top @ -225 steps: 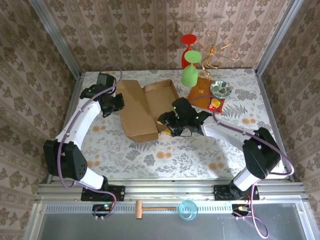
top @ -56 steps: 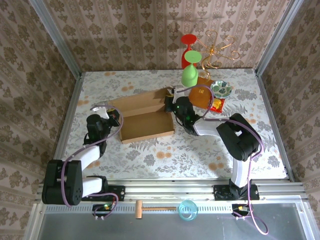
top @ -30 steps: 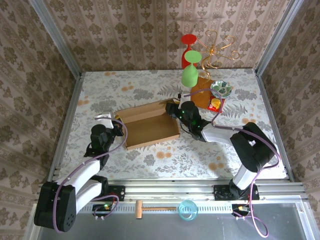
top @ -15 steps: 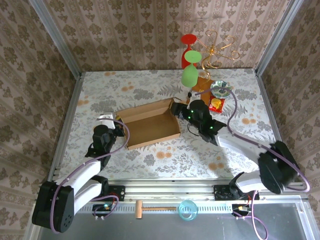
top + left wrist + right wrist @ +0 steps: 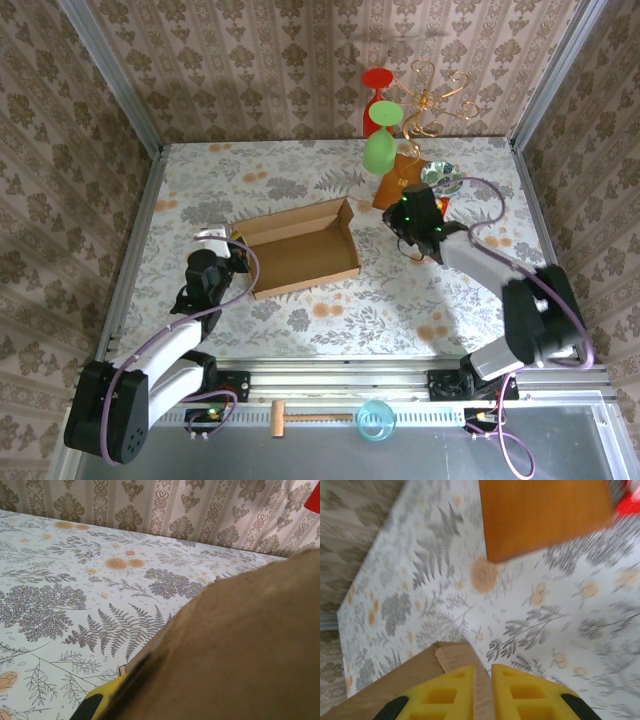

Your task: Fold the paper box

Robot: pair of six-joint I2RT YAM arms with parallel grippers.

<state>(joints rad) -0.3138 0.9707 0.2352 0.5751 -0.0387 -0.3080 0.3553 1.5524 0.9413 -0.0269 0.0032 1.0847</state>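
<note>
Right gripper (image 5: 402,215) sits right of centre in the top view, apart from the box (image 5: 300,250). In its wrist view the yellow fingers (image 5: 530,692) stand nearly together with a brown strip in the slit; pinched or not, I cannot tell. Left gripper (image 5: 230,262) touches the box's left end, its spread hidden. Orange board (image 5: 392,185) lies just above the right gripper.

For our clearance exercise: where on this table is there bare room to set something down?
Bare: the far left, between back wall and paper box; the near strip in front of the box. Crowded: the far right, around green glass, orange board, bowl and right hand.
</note>
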